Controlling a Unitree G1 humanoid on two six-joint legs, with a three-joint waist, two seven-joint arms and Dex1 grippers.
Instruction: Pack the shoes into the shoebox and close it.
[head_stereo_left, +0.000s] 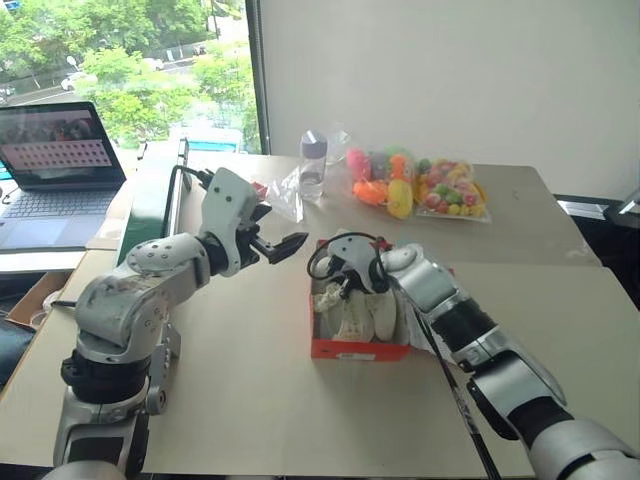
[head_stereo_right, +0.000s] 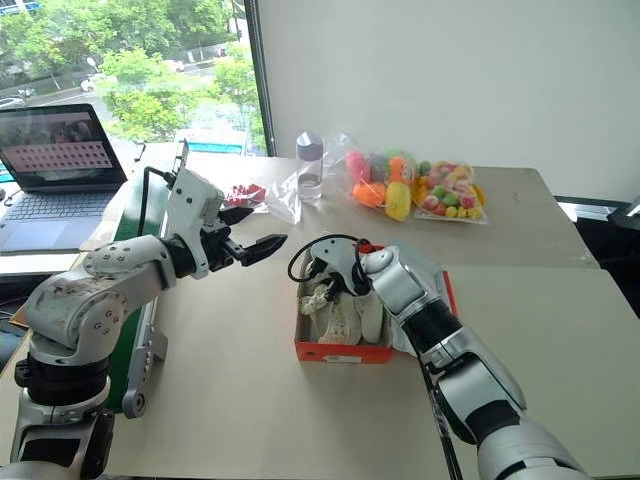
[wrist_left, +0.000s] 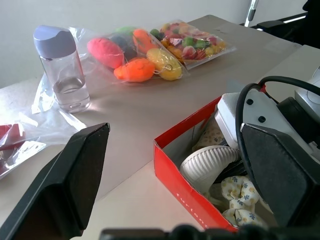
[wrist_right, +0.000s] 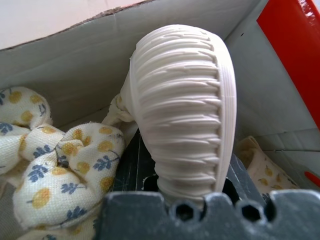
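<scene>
The red-orange shoebox stands open in the middle of the table, its lid mostly hidden under my right arm. Cream-white shoes lie inside it. My right gripper reaches down into the box's far end. In the right wrist view it is shut on a shoe, whose ribbed sole faces the camera, beside a floral fabric bow. My left gripper hovers open above the table, just left of the box, with nothing between its fingers.
A clear bottle and two bags of colourful toys lie at the back of the table. A crumpled plastic bag sits behind my left gripper. A laptop and a green conveyor belt stand at the left.
</scene>
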